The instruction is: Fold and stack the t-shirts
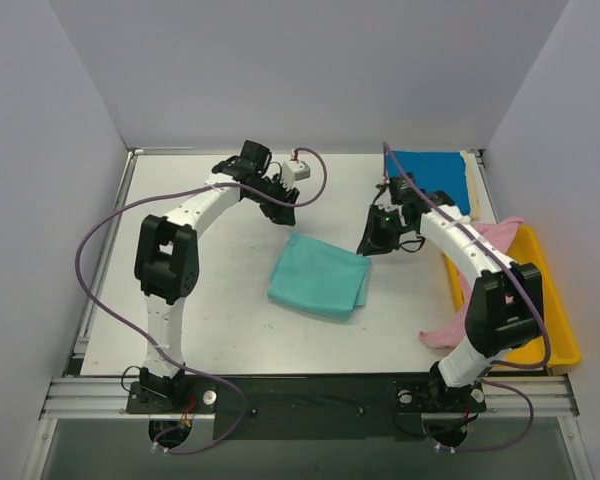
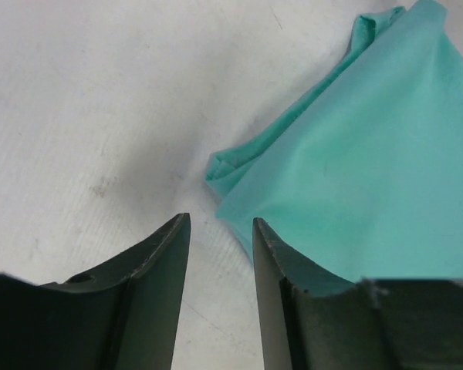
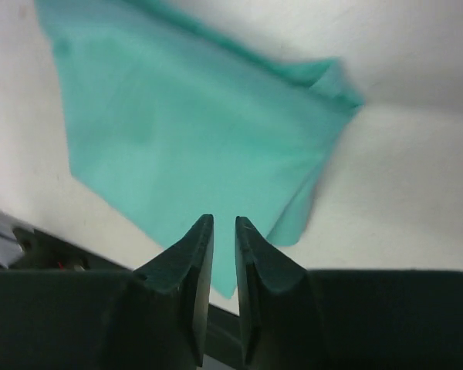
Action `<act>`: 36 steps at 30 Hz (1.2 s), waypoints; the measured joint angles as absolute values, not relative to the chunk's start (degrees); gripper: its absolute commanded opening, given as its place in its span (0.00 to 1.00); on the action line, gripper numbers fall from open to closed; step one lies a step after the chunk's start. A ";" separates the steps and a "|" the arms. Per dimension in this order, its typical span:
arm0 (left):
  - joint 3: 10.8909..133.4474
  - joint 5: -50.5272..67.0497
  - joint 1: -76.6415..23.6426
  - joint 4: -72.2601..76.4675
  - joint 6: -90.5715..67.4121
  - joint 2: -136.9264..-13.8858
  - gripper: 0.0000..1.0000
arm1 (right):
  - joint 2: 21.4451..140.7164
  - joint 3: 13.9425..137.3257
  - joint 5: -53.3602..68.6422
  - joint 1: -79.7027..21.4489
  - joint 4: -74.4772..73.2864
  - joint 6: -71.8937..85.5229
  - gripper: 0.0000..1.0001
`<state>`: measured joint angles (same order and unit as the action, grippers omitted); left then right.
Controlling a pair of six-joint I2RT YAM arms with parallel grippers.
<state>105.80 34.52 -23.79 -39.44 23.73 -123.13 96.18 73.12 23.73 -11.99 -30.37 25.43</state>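
Note:
A teal-green t-shirt (image 1: 320, 275) lies folded into a rectangle in the middle of the table. It also shows in the left wrist view (image 2: 355, 185) and the right wrist view (image 3: 193, 139). My left gripper (image 1: 285, 205) hovers just behind its far left corner, open and empty (image 2: 221, 223). My right gripper (image 1: 368, 243) hovers at its far right corner, jaws a narrow gap apart with nothing between them (image 3: 224, 223). A deep blue t-shirt (image 1: 435, 175) lies folded at the back right, with a cream edge (image 1: 470, 175) beside it. A pink t-shirt (image 1: 495, 238) is rumpled and drapes over the tray.
A yellow plastic tray (image 1: 555, 335) stands along the right edge of the table, with pink cloth hanging over its left side (image 1: 448, 332). White walls close in the table at the back and on both sides. Purple cables loop off both arms.

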 measured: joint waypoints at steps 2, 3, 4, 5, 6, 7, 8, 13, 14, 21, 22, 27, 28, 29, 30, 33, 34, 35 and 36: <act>103.57 35.14 -23.27 -40.12 23.70 -120.88 0.27 | 91.59 70.06 25.04 -17.12 -30.09 24.25 0.00; 102.45 35.70 -23.20 -40.51 23.92 -119.81 0.24 | 90.21 68.55 26.57 -19.53 -29.74 24.10 0.00; 100.86 36.60 -23.20 -40.88 24.16 -118.34 0.21 | 89.17 66.41 28.53 -21.98 -29.04 23.92 0.00; 99.33 37.52 -23.31 -41.47 24.27 -116.95 0.21 | 88.88 64.58 30.33 -23.46 -28.47 23.92 0.00; 97.86 38.39 -23.57 -41.82 24.36 -115.77 0.21 | 89.10 62.83 31.79 -24.38 -28.01 23.92 0.00; 96.47 39.13 -23.90 -42.02 24.36 -114.83 0.21 | 89.71 61.63 32.97 -24.69 -27.81 23.92 0.00; 95.26 39.75 -24.27 -42.04 24.29 -114.26 0.21 | 91.05 60.34 34.26 -24.80 -27.83 23.83 0.00; 87.39 40.97 -25.82 -39.55 21.41 -113.89 0.21 | 98.35 58.37 34.00 -22.87 -27.33 23.68 0.00; 86.02 40.97 -25.87 -39.03 20.56 -114.08 0.21 | 99.85 58.35 33.36 -21.82 -27.27 23.68 0.00; 84.53 40.77 -25.80 -34.52 14.46 -116.49 0.23 | 107.77 67.05 28.56 -14.59 -29.76 20.47 0.00; 84.73 40.80 -25.80 -34.48 14.00 -116.51 0.23 | 108.44 69.30 27.92 -14.22 -29.89 19.53 0.00; 88.09 40.80 -25.80 -34.79 12.67 -116.42 0.24 | 107.24 75.26 25.32 -14.00 -32.47 15.79 0.00; 88.58 40.80 -25.80 -34.96 12.67 -116.22 0.24 | 106.17 75.31 25.08 -14.15 -33.04 15.31 0.00; 88.82 40.80 -25.82 -35.40 12.69 -115.79 0.24 | 105.01 75.24 24.93 -14.39 -33.80 15.03 0.00; 88.86 40.93 -25.85 -36.12 12.73 -115.18 0.24 | 103.31 74.74 24.91 -14.83 -34.26 14.83 0.00; 87.50 42.06 -26.30 -37.95 13.13 -112.25 0.24 | 96.51 71.50 27.57 -18.37 -34.46 14.87 0.00; 86.13 42.72 -26.76 -38.46 13.63 -110.83 0.24 | 94.61 70.04 29.39 -20.05 -34.15 14.94 0.00; 84.27 43.35 -27.53 -39.27 14.39 -109.21 0.24 | 93.06 68.23 31.16 -21.65 -33.39 15.18 0.00; 82.70 43.81 -28.45 -39.83 15.09 -108.27 0.24 | 92.16 66.17 32.84 -23.22 -32.64 15.64 0.00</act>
<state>82.70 43.81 -28.45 -39.83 15.09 -108.27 92.16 66.17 32.84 -23.22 -32.64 15.64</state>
